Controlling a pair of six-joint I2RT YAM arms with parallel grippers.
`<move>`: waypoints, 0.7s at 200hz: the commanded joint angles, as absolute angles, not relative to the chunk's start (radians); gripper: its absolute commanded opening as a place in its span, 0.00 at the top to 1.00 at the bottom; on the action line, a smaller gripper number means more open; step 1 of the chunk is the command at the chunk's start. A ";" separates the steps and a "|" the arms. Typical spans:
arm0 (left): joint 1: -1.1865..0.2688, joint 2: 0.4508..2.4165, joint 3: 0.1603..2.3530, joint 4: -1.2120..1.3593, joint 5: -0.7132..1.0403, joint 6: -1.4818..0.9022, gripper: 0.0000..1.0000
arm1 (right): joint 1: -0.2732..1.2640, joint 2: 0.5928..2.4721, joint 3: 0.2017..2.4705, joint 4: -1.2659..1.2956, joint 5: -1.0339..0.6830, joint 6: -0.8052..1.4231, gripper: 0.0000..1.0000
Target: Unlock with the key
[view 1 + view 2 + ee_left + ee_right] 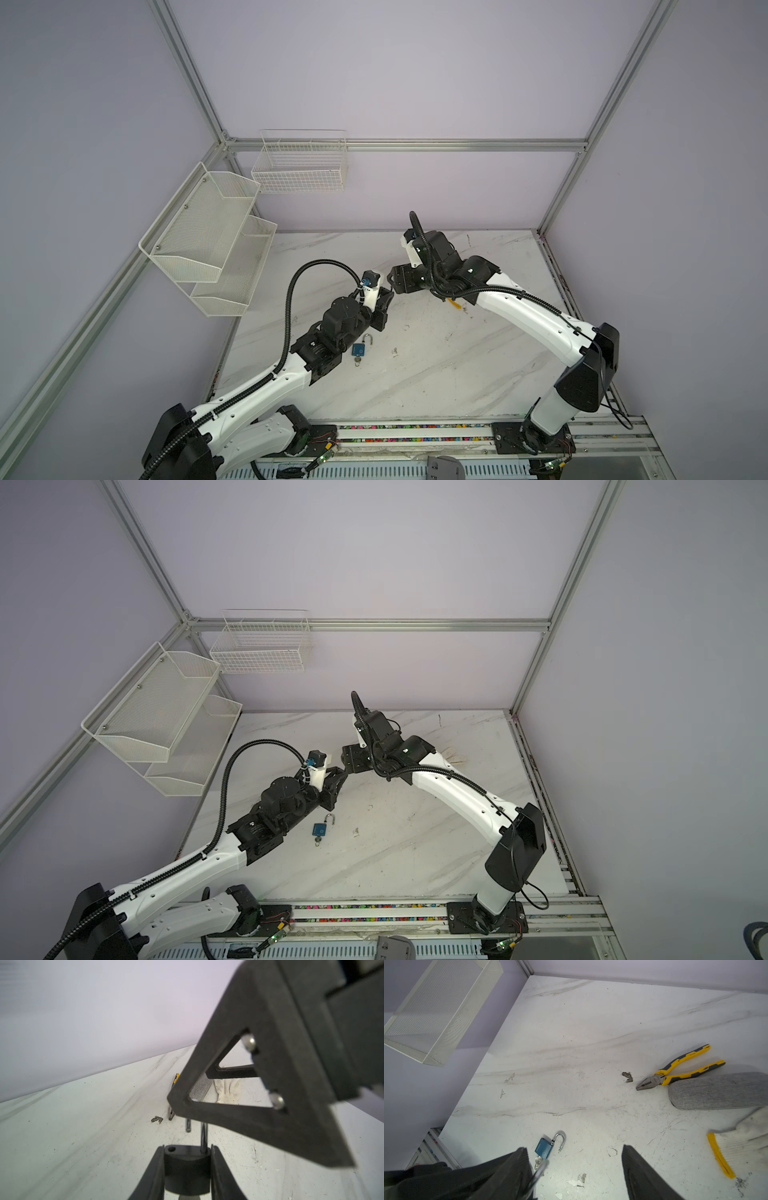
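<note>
- The right gripper sits closest to the lens in the left wrist view. The left gripper's fingers are drawn in narrow and clamp the body of a dark padlock from both sides.
- The white marble-look table carries all the loose items.
- A two-tier mesh shelf hangs on the left wall.
- A wire basket hangs on the back wall, beside the corner.
- The right gripper is spread wide with nothing between its fingers. It meets the left gripper tip to tip above the table. One of its fingers crosses in front of the held lock's shackle.
- A grey fabric case lies flat on the table.
- A white knit glove with a yellow cuff lies near the case.
- Yellow-handled pliers lie just beside the case, nose pointing away from it.
- The dark padlock shows one empty shackle hole, and the silver shackle rises from the other.
- A blue padlock lies flat on the table beside the left arm's wrist, with its shackle swung open.
- The key sticks in the bottom end of the blue padlock, apart from both grippers.
</note>
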State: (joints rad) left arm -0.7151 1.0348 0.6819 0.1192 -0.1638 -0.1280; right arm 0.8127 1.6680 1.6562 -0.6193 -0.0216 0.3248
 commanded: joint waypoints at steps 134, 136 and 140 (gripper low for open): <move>-0.719 1.025 0.629 0.258 -0.179 -0.059 1.00 | 0.812 1.577 1.627 -0.741 -0.035 0.225 0.24; -0.719 1.025 0.629 0.258 -0.179 -0.060 1.00 | 0.811 1.576 1.626 -0.742 -0.035 0.226 0.24; -0.719 1.025 0.629 0.258 -0.178 -0.060 1.00 | 0.811 1.572 1.623 -0.743 -0.038 0.224 0.24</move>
State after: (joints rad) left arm -0.7170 1.0348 0.6575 0.1566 -0.1638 -0.0841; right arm 0.8116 1.6154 1.6482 -0.6968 -0.0124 0.2531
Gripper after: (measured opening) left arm 0.295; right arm 0.755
